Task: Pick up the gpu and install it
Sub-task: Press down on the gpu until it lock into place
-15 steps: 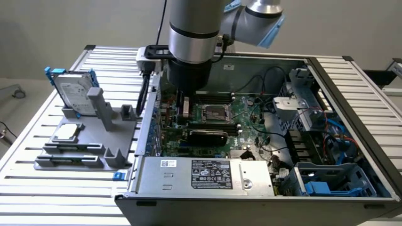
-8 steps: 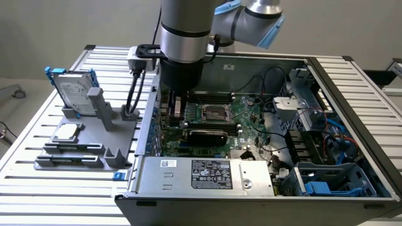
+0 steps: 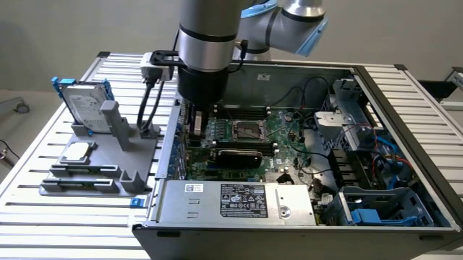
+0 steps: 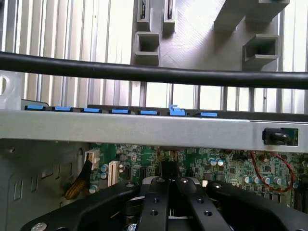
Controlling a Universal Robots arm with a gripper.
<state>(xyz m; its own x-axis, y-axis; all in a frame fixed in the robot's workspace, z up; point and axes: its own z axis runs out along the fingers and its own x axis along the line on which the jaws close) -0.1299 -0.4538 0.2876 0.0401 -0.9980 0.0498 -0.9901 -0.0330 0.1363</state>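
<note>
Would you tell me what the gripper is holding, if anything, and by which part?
It cannot be told; the gripper sits low inside the computer case.

The desk [image 3: 43, 216] is ribbed bare aluminium with a dull sheen. The parts holder [image 3: 101, 162] on it looks like matt grey plastic with a fine layered texture. The computer case [image 3: 405, 108] is grey sheet metal; its motherboard [image 3: 246, 135] is glossy green. The tool [image 4: 169, 192] is matt black, studded with small screws. The arm [image 3: 206, 27] has smooth silver metal tubing and blue plastic caps.
</note>
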